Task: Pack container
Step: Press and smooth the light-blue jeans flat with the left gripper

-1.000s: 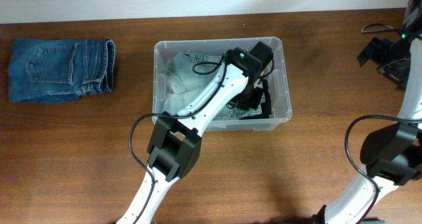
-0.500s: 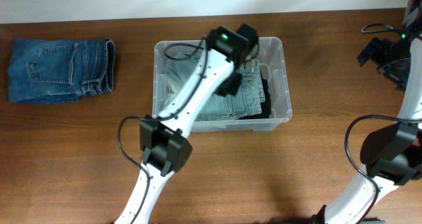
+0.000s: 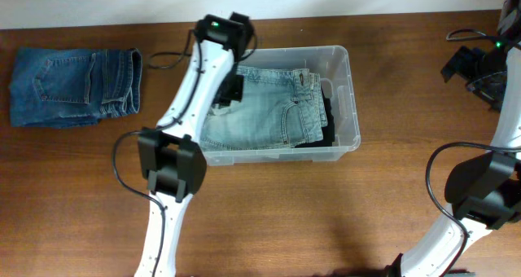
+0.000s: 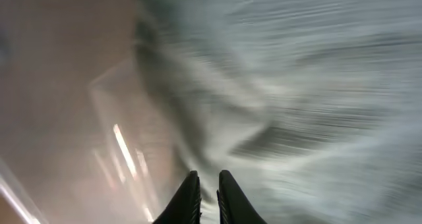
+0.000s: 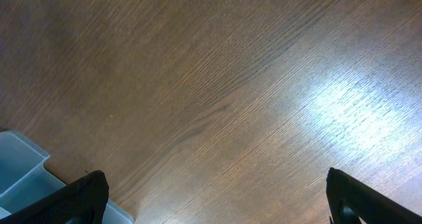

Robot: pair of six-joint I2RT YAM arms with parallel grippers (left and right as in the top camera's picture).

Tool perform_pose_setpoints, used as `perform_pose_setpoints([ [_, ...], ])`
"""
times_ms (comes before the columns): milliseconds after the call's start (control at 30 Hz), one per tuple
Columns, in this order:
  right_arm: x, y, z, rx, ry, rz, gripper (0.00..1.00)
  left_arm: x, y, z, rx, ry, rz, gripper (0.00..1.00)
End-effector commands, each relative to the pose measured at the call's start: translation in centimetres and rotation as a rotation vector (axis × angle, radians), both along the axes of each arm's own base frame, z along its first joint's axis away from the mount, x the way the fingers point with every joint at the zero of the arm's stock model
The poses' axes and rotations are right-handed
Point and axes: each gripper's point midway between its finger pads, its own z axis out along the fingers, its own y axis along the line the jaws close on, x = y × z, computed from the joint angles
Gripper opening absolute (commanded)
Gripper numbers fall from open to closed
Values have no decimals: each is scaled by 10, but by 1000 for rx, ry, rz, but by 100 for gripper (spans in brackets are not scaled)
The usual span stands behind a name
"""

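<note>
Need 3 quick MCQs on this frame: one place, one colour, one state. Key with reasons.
1. Relative to the container, the dark blue jeans lie:
A inside it
B on the table, to its left in the overhead view
C on the table, to its right

2. The top garment in the container is:
A light-wash blue
B red
C yellow

3. The right gripper is:
A shut on a garment
B open, holding nothing
C shut on the container's rim

Key:
1 B: the folded dark blue jeans sit on bare wood, apart from the container's left wall.
2 A: pale denim covers most of the container's inside.
3 B: its wrist view shows the fingers at the frame's two edges, with only table between them.
</note>
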Motion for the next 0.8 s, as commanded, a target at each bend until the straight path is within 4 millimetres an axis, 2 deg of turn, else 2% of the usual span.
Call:
perform_pose_setpoints([
  [0, -2, -3, -2, -7, 9, -16, 98, -11, 9, -11, 6, 60, 32, 12],
  [267, -2, -3, -2, -7, 9, -16, 98, -46, 20, -45, 52, 229, 43, 12],
  [367, -2, -3, -2, -7, 9, -16, 99, -52, 19, -52, 42, 259, 47, 12],
  [467, -2, -3, -2, -7, 9, -16, 98, -49, 19, -52, 44, 242, 45, 12],
  [633, -2, -3, -2, -7, 9, -16, 98, -21, 20, -28, 58, 106, 32, 11],
  [667, -2, -3, -2, -7, 9, -16, 98, -15, 19, -21, 53, 73, 31, 11],
  [700, -2, -3, -2, -7, 9, -16, 98, -2, 18, -5, 45, 6, 30, 11],
  [767, -2, -3, -2, -7, 9, -16, 98, 7, 15, 8, 26, -46, 31, 11],
])
